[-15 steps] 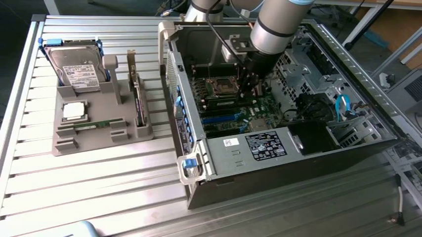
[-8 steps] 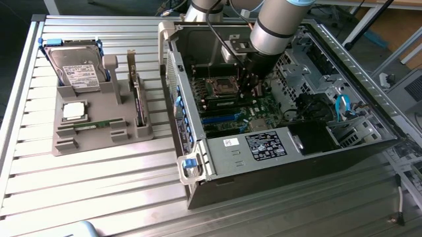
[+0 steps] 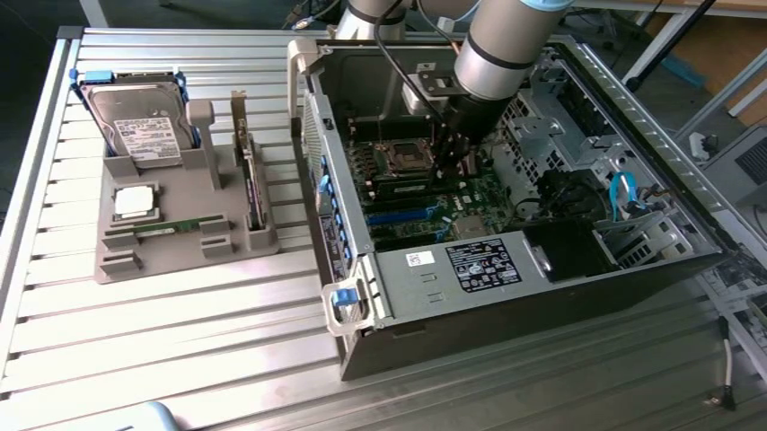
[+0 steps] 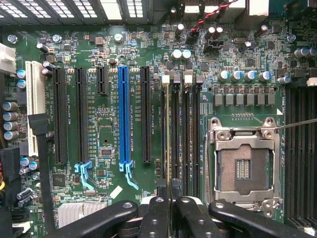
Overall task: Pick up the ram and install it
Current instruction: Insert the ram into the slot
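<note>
Gripper [image 4: 171, 201] is nearly closed, pinching the ram [image 4: 168, 134] edge-on at the mem slot [image 4: 163, 104]. If it's tilted or off-notch, pushing could jam or crack it, imo.

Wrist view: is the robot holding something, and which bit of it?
Yes, the ram. The gripper's fingers pinch it by the long thin edge facing the camera, while it stands in a memory slot.

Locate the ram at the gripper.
Wrist view: the thin green ram stick stands edge-on at the memory slots, between a black expansion slot and the silver processor socket, by the gripper.
</note>
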